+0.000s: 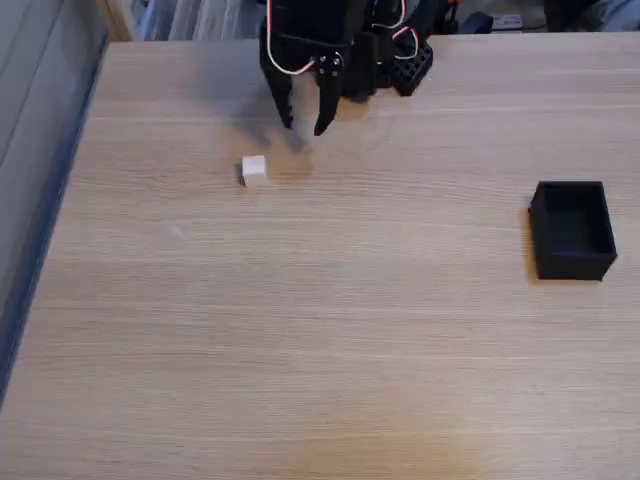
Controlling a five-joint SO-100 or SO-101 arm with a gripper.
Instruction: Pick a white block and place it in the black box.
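Looks like an office or a hobby desk setup, not a proper lab. Light wood-grain laminate bench (330, 330), clean, the sort of top you get on ordinary office furniture. Grey panel or wall (40, 110) runs down the left edge of the fixed view. Behind the far edge, top left, a blurred row of upright pale things (195, 18), possibly books or folders on a shelf; can't tell for sure. Small black arm (345, 45) with loose red and white wiring sits at the back: homemade-grade kit.

Fixed view, high, perhaps front-facing, angled down on table (320, 330)
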